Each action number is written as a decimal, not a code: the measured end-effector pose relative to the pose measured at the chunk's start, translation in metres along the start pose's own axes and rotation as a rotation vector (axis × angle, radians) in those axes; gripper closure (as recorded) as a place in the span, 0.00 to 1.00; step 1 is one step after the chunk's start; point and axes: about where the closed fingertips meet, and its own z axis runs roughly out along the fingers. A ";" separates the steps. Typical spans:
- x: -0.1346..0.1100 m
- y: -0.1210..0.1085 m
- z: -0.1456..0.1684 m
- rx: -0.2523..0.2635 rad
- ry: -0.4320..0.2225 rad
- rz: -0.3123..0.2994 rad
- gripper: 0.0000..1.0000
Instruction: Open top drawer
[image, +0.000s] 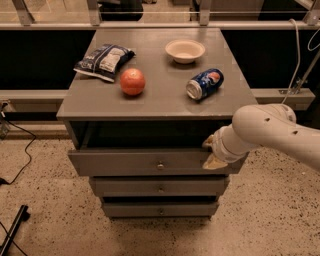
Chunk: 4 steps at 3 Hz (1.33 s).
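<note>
The top drawer (125, 162) of a grey three-drawer cabinet stands partly pulled out, with a dark gap under the cabinet top. Its small round knob (160, 165) is centred on the front. My gripper (210, 153), at the end of a white arm coming in from the right, is at the right end of the drawer front. One tan finger (207, 143) is behind the front panel and one is in front of it, but it is not shut on the panel. The drawer's inside is dark.
On the cabinet top (160, 100) lie a chip bag (103, 61), an orange-red fruit (132, 81), a white bowl (185, 50) and a blue can (204, 83) on its side. The two slimmer drawers (160, 188) below are nearly closed. Cables and a black leg (12, 235) lie on the floor at left.
</note>
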 end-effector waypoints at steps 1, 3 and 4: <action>0.000 0.000 0.000 -0.001 0.000 -0.001 0.30; -0.001 0.001 0.001 -0.003 0.000 -0.002 0.00; -0.001 0.002 0.002 -0.006 0.001 -0.003 0.00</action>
